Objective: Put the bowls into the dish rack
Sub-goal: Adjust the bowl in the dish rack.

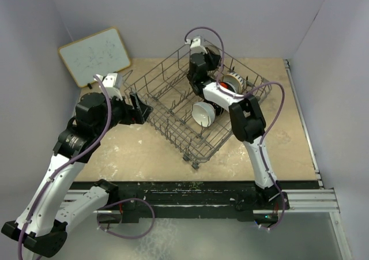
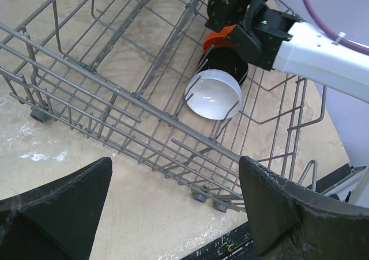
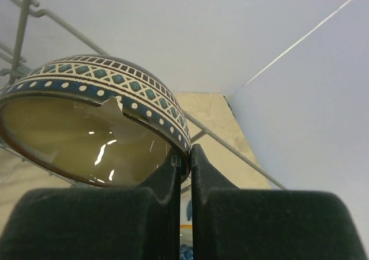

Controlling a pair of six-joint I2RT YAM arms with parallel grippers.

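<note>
We find the dish rack, frame centre, holding one white bowl, one black bowl, one orange bowl, at least one striped bowl; right gripper pinches one patterned bowl by its rim; left gripper spread

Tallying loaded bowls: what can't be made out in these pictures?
- Top view: the right arm covers part of the grey wire dish rack beyond the white round bowl.
- Left wrist view: that arm hides most of the orange-red bowl and glossy black bowl.
- Right wrist view: blue-and-white patterned bowl, left side cut off.
</note>
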